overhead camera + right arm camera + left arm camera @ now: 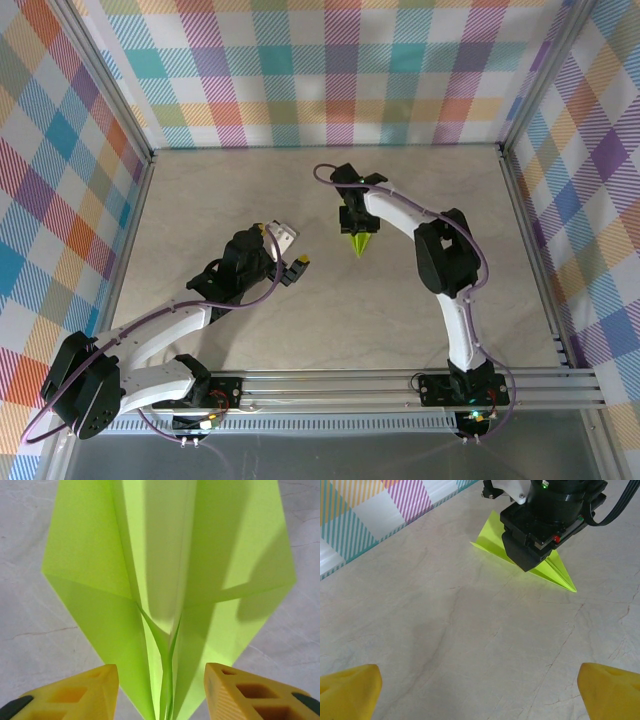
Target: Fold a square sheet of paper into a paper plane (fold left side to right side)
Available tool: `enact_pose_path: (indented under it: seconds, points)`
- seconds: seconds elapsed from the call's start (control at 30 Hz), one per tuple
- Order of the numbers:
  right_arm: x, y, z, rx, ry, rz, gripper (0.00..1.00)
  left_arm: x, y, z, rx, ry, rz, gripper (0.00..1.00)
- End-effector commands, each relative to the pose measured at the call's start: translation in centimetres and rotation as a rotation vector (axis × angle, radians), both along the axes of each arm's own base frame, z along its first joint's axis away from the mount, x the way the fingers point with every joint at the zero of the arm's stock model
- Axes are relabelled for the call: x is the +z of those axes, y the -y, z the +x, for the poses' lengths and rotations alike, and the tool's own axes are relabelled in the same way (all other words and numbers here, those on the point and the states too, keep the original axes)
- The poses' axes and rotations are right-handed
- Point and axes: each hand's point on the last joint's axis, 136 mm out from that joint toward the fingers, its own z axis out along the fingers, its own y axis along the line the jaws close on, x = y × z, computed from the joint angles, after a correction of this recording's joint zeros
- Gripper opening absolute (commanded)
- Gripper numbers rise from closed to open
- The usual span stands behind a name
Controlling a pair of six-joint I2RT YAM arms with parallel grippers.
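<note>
The lime square sheet of paper lies folded into a pointed paper plane [358, 244] in the middle of the table, nose toward the near edge. In the right wrist view the paper plane [165, 555] has its wings spread flat and its centre crease standing up. My right gripper [354, 230] hangs right over it, and this right gripper [161, 695] is open: both yellow fingertips [90, 690] flank the crease with gaps on either side. My left gripper [293, 252] is open wide to the left, pointed at the paper plane [492, 535], with nothing between its fingers [350, 690].
The marbled table top [250, 190] is walled by an aluminium frame [130, 220] and checked cloth panels. The right arm's black wrist [540, 525] covers the middle of the plane in the left wrist view. Bare table lies between the two grippers.
</note>
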Motion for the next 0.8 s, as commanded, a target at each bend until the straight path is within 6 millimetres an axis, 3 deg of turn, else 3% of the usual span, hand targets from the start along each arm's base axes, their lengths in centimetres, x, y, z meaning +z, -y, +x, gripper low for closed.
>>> enact_pose_path:
  seconds: [0.0, 0.23, 0.4, 0.77]
  points:
    - [3.1, 0.4, -0.9, 0.025, 0.029, -0.004, 0.52, 2.1, 0.1, 0.4, 0.007, 0.035, -0.048, 1.00]
    - [6.5, 0.9, -2.7, 0.058, 0.081, 0.059, 0.62, 2.4, -0.1, 0.5, 0.018, 0.049, -0.055, 1.00]
    - [8.5, 2.5, -4.5, 0.085, 0.140, 0.065, 0.68, 3.0, -0.6, 0.6, 0.047, 0.078, -0.070, 1.00]
    - [12.1, 10.0, -9.0, 0.039, 0.339, 0.115, 0.97, 3.6, -4.0, 2.2, 0.194, 0.160, -0.060, 1.00]
